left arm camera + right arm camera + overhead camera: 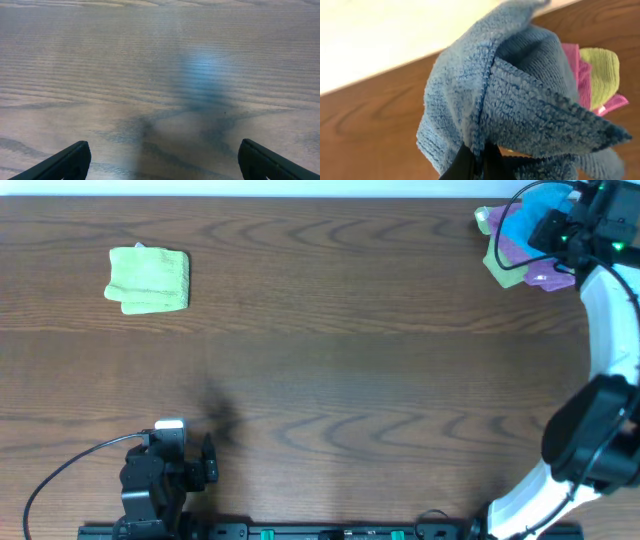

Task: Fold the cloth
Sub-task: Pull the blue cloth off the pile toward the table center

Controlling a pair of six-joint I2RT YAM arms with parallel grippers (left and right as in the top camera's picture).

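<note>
The cloth (533, 210) is at the far right corner of the bench (350, 360), bunched into loose, peaked folds. The right fingers (477, 162) are closed on it, pinching a doubled edge between their dark tips. From the wrist, only those tips show at the bottom of the frame, and the blue terry fills most of the picture. From overhead the fingers themselves are hidden under the right arm's black wrist, which also covers part of the cloth.

Under and beside the cloth lie a purple cloth (545, 278) and a green cloth (500, 270). Only their edges stick out, so how they are laid cannot be made out. It is also unclear whether the blue folds rest on them or hang just above.

The left fingers (207, 460) are spread wide and hold nothing, low over bare wood near the front edge. Their wrist view is sharp and clear, with one tip in each lower corner and a bluish reflection on the grain between them.

A folded green cloth (148, 280) lies far to the left, well apart from the rest. The right arm is cut off by the frame's edge.
</note>
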